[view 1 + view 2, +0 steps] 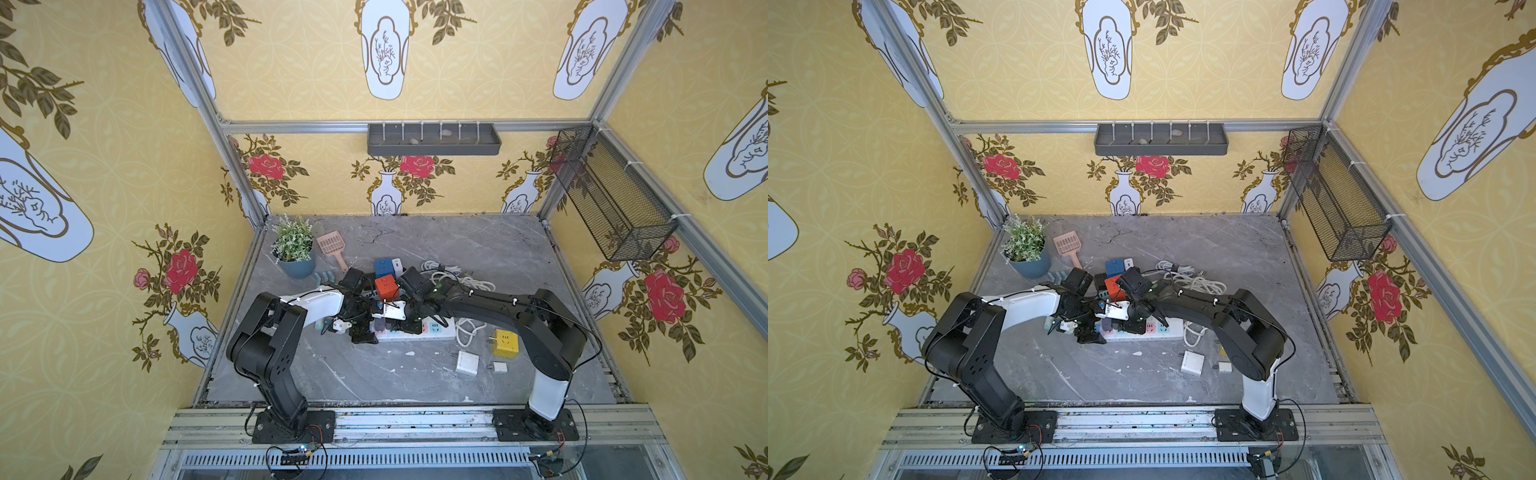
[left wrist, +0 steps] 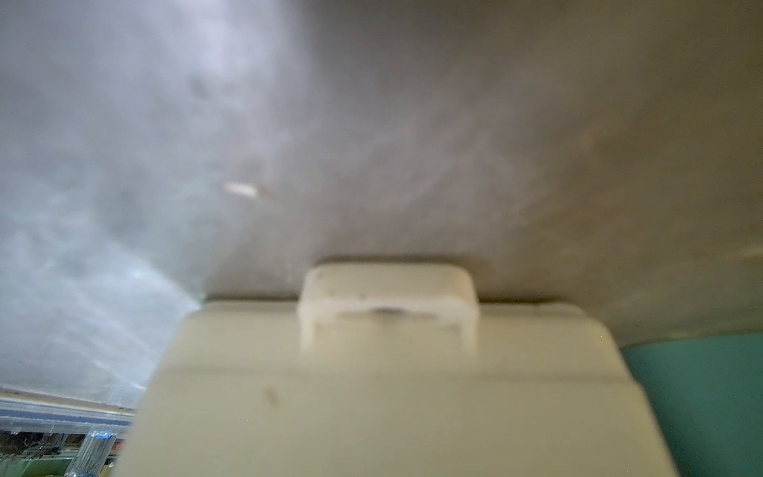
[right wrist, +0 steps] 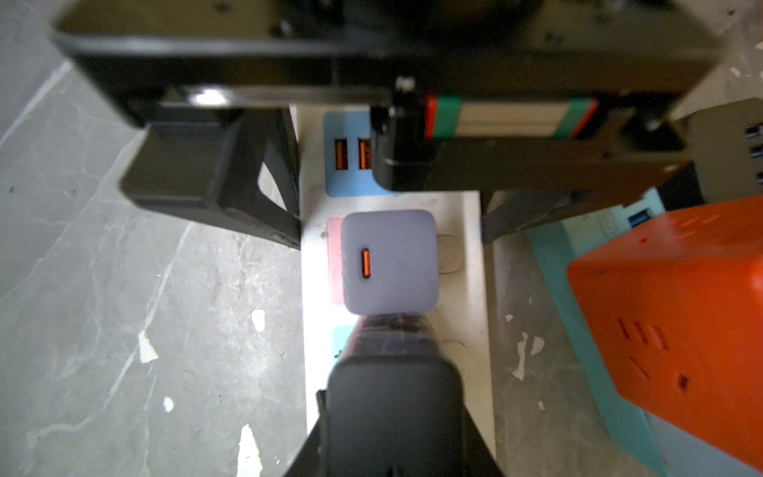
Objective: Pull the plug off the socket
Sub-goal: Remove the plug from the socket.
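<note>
In both top views the white power strip (image 1: 434, 331) lies mid-table. The grey plug (image 1: 379, 323) is seated near its 9 o'clock end, with the left gripper (image 1: 365, 332) at the plug's 9 o'clock and the right gripper (image 1: 402, 326) at 3. Left wrist: a blurred cream-white block close up. Right wrist: left jaws clamp the strip's long edges; right jaws grip the plug.

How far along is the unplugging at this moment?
Done: the left gripper braces the power strip. In hand: the right gripper has closed on the lilac plug. Left: the plug sits seated in the pink socket; pulling it off remains.
</note>
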Controlling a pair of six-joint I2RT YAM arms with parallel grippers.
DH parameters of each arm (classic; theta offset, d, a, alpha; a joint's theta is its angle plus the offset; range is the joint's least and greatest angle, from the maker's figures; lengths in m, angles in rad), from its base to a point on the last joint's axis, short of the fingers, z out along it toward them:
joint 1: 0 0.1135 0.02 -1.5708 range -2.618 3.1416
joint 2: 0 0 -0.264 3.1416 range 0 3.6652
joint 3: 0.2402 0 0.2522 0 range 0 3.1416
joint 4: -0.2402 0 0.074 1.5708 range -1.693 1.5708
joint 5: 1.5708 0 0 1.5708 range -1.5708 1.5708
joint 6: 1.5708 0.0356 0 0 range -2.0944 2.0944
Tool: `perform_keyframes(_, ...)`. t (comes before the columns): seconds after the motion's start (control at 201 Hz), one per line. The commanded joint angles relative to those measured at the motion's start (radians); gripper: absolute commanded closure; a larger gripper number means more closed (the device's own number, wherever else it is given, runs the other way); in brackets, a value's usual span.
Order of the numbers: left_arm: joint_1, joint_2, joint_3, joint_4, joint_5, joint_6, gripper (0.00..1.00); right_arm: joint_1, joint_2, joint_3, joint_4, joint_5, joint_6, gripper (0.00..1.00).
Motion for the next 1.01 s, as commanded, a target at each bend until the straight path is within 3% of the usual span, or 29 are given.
perform_keyframes(0.0,-0.001,0.026,-0.018,-0.052,-0.157,-0.296,0.84,0.002,-0.019,0.012,0.0,-0.019,0.007,0.83)
perform_keyframes(0.174,-0.001,0.029,-0.017,-0.049,-0.156,-0.297,0.85,0.0,-0.033,0.021,-0.012,-0.038,0.036,0.85)
perform_keyframes(0.363,-0.001,0.025,-0.024,-0.028,-0.158,-0.304,0.85,-0.019,-0.125,-0.008,0.029,-0.082,0.179,0.85)
perform_keyframes(0.587,-0.001,0.023,-0.039,0.014,-0.166,-0.321,0.85,-0.024,-0.29,-0.101,0.044,-0.127,0.463,0.84)
perform_keyframes(1.001,0.002,0.011,-0.076,0.119,-0.215,-0.414,0.89,-0.036,-0.596,-0.412,0.076,-0.146,0.993,0.83)
